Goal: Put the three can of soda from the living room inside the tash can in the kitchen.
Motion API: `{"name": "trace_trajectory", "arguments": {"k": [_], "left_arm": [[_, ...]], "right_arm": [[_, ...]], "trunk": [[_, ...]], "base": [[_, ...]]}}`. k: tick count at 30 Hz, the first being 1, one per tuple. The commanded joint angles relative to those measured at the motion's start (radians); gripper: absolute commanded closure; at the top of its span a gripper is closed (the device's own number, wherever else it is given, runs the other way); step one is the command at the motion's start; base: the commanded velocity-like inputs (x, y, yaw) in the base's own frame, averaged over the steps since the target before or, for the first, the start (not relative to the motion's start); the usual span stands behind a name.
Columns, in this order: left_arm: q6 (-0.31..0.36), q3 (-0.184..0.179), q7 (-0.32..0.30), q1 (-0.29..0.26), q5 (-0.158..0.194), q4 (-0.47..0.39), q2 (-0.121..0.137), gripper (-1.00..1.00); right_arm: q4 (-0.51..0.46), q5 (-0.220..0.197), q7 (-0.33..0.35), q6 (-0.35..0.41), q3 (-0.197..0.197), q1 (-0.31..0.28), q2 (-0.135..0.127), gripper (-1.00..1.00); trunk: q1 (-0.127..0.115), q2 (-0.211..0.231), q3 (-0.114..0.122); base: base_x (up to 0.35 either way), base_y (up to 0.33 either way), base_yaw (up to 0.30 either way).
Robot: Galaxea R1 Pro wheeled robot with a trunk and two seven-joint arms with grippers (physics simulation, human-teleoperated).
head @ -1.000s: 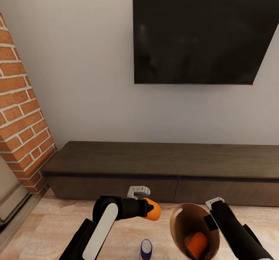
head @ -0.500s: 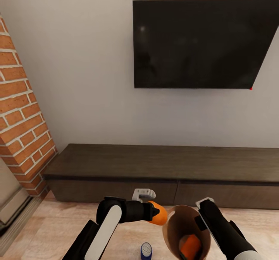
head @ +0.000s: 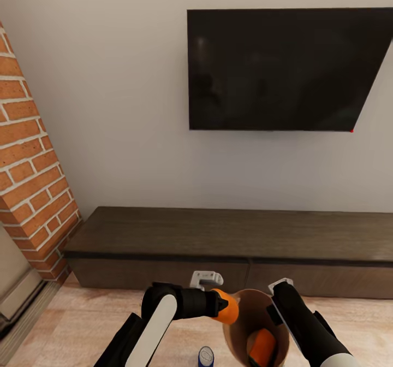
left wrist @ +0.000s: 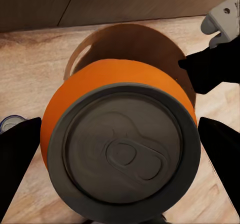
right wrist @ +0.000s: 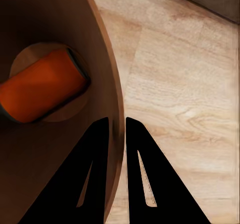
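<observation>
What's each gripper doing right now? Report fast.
Left gripper: shut on an orange soda can.
Right gripper: shut on the trash can rim.

A black TV (head: 284, 69) hangs on the pale grey wall (head: 120, 110), a tiny red light (head: 351, 130) at its lower right corner. Below it, a long low dark-wood cabinet (head: 234, 236) stands against the wall on the light wood floor (head: 71, 323). A red brick fireplace column (head: 30, 181) rises at the left, its foot just beside the cabinet's end.
</observation>
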Motion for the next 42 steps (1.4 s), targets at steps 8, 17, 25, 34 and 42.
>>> {"name": "trace_trajectory", "arguments": {"k": [8, 17, 25, 34, 42], "left_arm": [[-0.059, -0.033, 0.000, 0.000, -0.002, 0.023, 0.000, 1.00], [-0.141, -0.064, 0.000, 0.001, -0.003, 0.080, -0.001, 1.00], [-0.210, -0.075, -0.002, 0.001, -0.003, 0.159, -0.006, 1.00], [-0.237, -0.083, -0.003, 0.000, -0.004, 0.204, -0.013, 1.00], [-0.260, -0.086, -0.004, 0.000, -0.005, 0.214, -0.015, 1.00]], "right_arm": [[0.000, -0.019, 0.007, 0.000, 0.017, 0.001, 0.010, 1.00], [0.000, -0.019, 0.007, 0.000, 0.020, 0.001, 0.010, 1.00], [0.000, -0.019, 0.007, 0.000, 0.032, 0.001, 0.010, 1.00], [0.000, -0.019, 0.007, 0.000, 0.041, 0.001, 0.012, 1.00], [-0.001, -0.019, 0.007, 0.000, 0.043, 0.001, 0.013, 1.00]], "trunk": [[-0.012, 0.021, 0.010], [-0.012, 0.021, 0.010], [-0.012, 0.021, 0.010], [-0.012, 0.021, 0.010], [-0.012, 0.021, 0.010]], "base": [[0.000, 0.000, 0.000], [0.000, 0.000, 0.000], [0.000, 0.000, 0.000], [0.000, 0.000, 0.000], [0.000, 0.000, 0.000]]}}
